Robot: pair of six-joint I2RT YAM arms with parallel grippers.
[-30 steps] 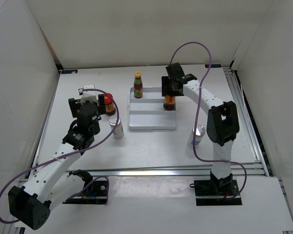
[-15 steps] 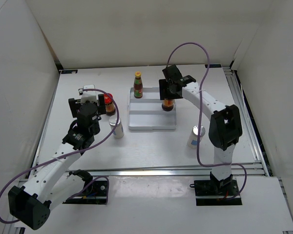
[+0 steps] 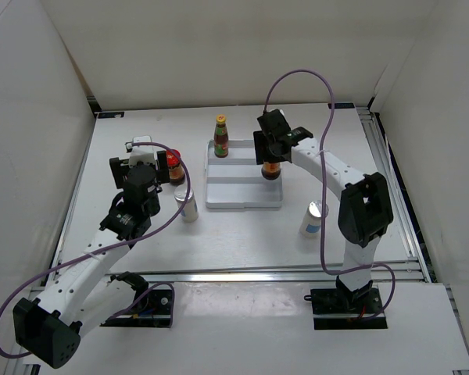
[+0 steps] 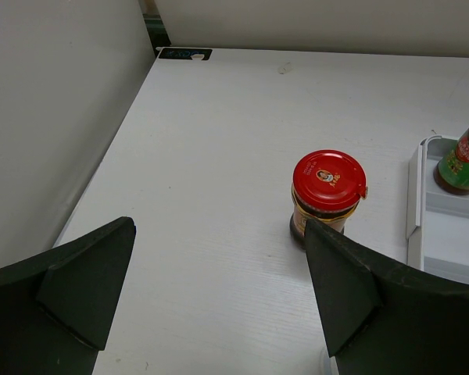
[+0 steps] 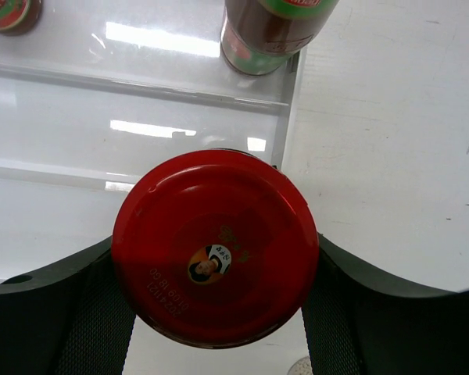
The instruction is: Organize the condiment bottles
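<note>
My right gripper (image 3: 272, 150) is shut on a red-lidded dark jar (image 3: 272, 169) and holds it over the right side of the white stepped tray (image 3: 242, 195). In the right wrist view the jar's lid (image 5: 215, 246) fills the space between my fingers (image 5: 352, 312). One yellow-capped sauce bottle (image 3: 221, 137) stands on the tray's back step. A second sauce bottle (image 5: 273, 31) stands at that step's right end, hidden under my arm in the top view. My left gripper (image 3: 152, 166) is open and empty, just short of the other red-lidded jar (image 4: 328, 191). Two silver-topped shakers (image 3: 187, 205) (image 3: 314, 219) stand on the table.
The tray's left edge (image 4: 418, 195) lies just right of the left jar. White walls (image 3: 31, 117) close in the table on the left, back and right. A metal rail (image 3: 258, 275) runs along the near edge.
My right arm has moved a little with the jar, and the right shaker now shows fully beside it. The left arm has not moved.
</note>
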